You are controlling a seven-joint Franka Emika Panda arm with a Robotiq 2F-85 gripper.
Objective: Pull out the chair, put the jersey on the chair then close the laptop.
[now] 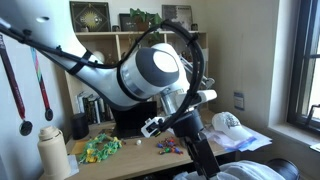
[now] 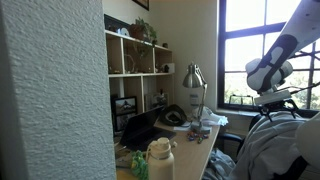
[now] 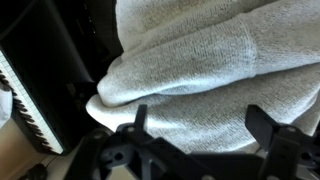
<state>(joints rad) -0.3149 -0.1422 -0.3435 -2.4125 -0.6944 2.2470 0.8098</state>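
The pale grey-white jersey (image 3: 200, 60) fills most of the wrist view, bulky and wrinkled. My gripper (image 3: 203, 125) is open, with its two dark fingers spread wide just over the cloth and nothing between them. In both exterior views the arm reaches down to the jersey (image 2: 272, 150) at the desk's near end, and the gripper (image 1: 205, 162) is low beside pale cloth (image 1: 245, 172). A dark rounded part that may be the chair (image 1: 285, 168) shows under the cloth. The black laptop (image 2: 140, 128) stands open on the desk, and the edge of a piano keyboard shows in the wrist view.
A white cap (image 1: 228, 122) lies on the desk near the arm. A cream bottle (image 2: 160, 160), coloured clutter (image 1: 100, 148) and a desk lamp (image 2: 192, 75) stand on the desk. Shelves with framed pictures (image 1: 90, 16) line the back wall. A window (image 2: 255, 50) is beyond.
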